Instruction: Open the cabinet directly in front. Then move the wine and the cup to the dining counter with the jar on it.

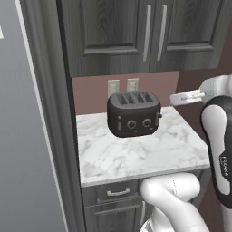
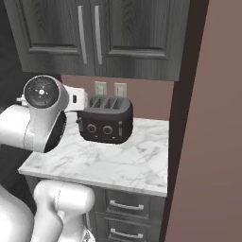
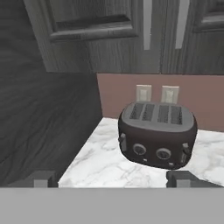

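cabinet (image 1: 136, 31) doors closed, handles (image 1: 154, 32) meeting mid-front | gripper (image 3: 116, 178) fingers spread, empty, aimed past toaster (image 3: 156, 134) for the reach up

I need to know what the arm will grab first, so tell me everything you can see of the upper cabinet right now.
The cabinet hangs on the wall above the marble counter and the black toaster. It has two dark grey wood-grain doors with raised panel frames, both shut, meeting at a centre seam. Each door carries a long vertical silver bar handle beside that seam, so the two handles stand close together. Nothing touches the doors; the gripper sits open, well above the counter and facing the toaster. The cabinet's inside is hidden.
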{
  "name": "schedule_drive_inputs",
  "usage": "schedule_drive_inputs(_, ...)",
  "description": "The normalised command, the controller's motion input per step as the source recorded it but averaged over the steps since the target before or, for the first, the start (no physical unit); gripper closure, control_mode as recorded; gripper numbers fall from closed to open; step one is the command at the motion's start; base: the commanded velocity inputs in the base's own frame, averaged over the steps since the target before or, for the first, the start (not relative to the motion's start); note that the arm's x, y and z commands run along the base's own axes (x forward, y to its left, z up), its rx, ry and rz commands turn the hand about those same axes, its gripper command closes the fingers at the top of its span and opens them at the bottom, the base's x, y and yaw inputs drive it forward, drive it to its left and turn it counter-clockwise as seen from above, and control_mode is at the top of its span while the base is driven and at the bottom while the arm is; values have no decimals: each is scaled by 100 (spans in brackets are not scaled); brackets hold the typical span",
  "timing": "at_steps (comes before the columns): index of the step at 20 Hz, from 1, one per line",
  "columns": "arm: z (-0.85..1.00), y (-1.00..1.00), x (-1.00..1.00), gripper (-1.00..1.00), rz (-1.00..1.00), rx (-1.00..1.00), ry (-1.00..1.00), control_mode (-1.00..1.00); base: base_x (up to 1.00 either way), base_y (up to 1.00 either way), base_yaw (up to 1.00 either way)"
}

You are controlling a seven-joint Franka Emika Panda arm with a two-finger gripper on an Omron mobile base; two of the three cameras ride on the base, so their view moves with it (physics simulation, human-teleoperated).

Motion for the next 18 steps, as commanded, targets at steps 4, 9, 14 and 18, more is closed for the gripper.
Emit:
schedule_drive_inputs(4, 32, 0, -58, -100, 1, 7, -46, -100, 0, 0, 0)
schedule_drive_inputs(9, 6, 0, -8, -100, 0, 2, -10, -100, 0, 0, 0)
schedule_drive_inputs(14, 48, 0, -24, -100, 0, 2, -30, -100, 0, 0, 0)
schedule_drive_inputs(18, 66, 0, -24, -100, 1, 6, -41, -100, 0, 0, 0)
